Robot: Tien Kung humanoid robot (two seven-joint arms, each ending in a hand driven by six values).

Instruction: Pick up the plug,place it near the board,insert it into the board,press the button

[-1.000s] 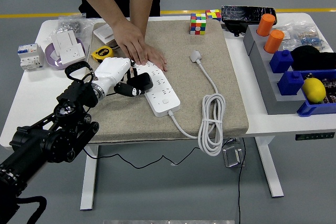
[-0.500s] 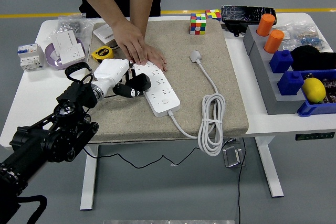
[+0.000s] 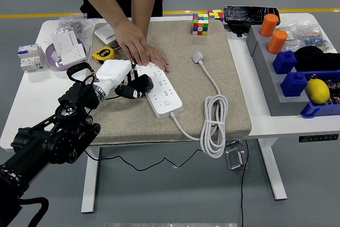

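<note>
The black plug (image 3: 139,84) sits at the left edge of the white board (image 3: 160,87), clenched in my left hand (image 3: 114,74). I should level its prongs over a socket, then push straight down while the person's hand (image 3: 137,45) steadies the board's far end.

— What's under my left hand (image 3: 114,75)?
— A coarse, matt beige cloth mat (image 3: 234,78) on the smooth white table (image 3: 32,99).
— And my hand itself?
— Glossy white shell, dark fingers, on a matt black arm. The plug (image 3: 139,84) I'm gripping looks like black plastic; the board (image 3: 161,90) is smooth white plastic.
</note>
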